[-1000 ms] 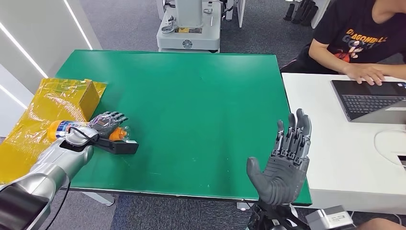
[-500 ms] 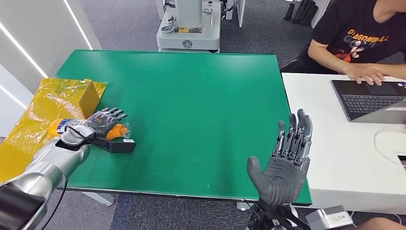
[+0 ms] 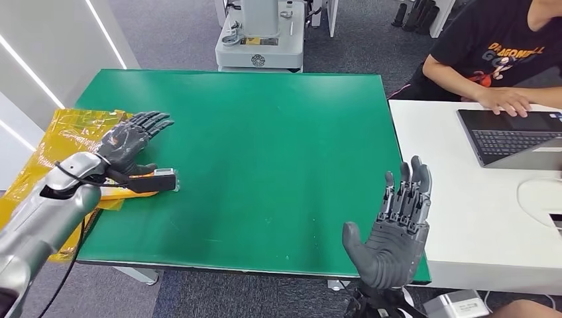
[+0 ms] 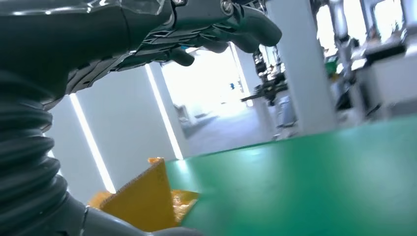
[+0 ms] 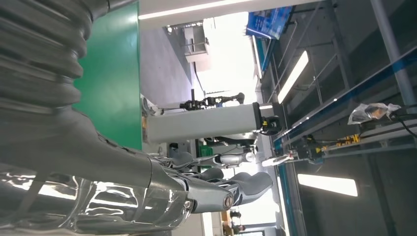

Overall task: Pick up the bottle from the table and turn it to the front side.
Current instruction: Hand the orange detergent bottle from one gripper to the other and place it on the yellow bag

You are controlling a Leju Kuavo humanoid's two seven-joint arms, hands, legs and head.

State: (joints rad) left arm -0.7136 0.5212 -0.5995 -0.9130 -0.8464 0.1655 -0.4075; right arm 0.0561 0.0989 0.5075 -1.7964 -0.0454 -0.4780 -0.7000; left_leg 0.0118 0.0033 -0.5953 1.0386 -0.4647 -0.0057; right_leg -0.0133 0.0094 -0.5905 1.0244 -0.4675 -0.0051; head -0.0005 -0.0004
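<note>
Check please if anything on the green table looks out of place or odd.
The yellow-taped cardboard box hangs over the green table's left edge, untidy. The left hand hovers open above it, holding nothing; the right hand is open too.

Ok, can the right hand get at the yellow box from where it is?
Probably not. The right hand is open at the green table's near right corner, and the yellow box lies across at the left edge. The left hand hovers right by it.
</note>
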